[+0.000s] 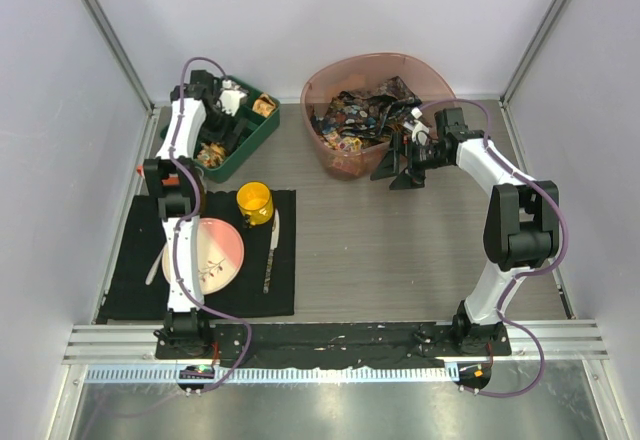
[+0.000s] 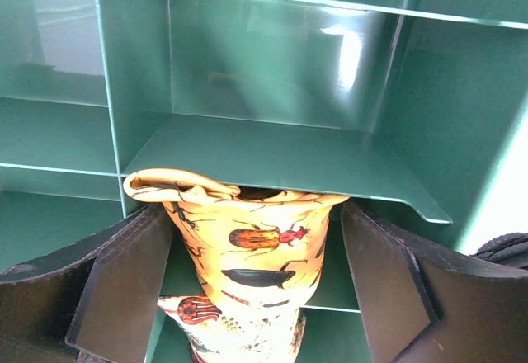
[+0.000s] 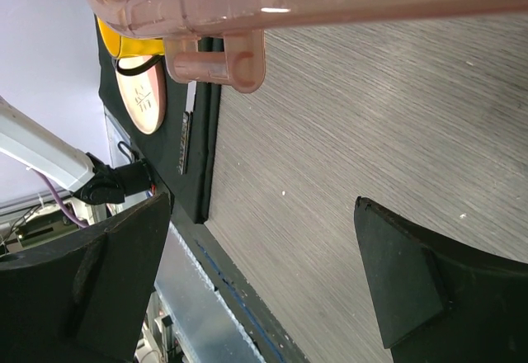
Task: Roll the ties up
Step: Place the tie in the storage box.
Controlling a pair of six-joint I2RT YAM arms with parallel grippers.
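Note:
A rolled yellow-orange tie (image 2: 252,243) printed with beetles stands in a compartment of the green tray (image 2: 272,153). My left gripper (image 2: 256,239) is open around it, with a thin gap of green showing on each side of the roll. In the top view the left gripper (image 1: 228,100) hangs over the green tray (image 1: 262,136) at the back left. Dark ties (image 1: 365,115) with many-coloured prints lie heaped in the pink bowl (image 1: 330,85). My right gripper (image 1: 398,172) is open and empty just in front of the bowl, well above the table; the bowl's rim (image 3: 289,0) crosses the top of its wrist view.
A black mat (image 1: 275,290) at the near left carries a pink-and-white plate (image 1: 228,260), a yellow cup (image 1: 254,203) and a knife (image 1: 270,255). Small orange items (image 1: 264,106) sit in other tray compartments. Grey walls close in the table on three sides.

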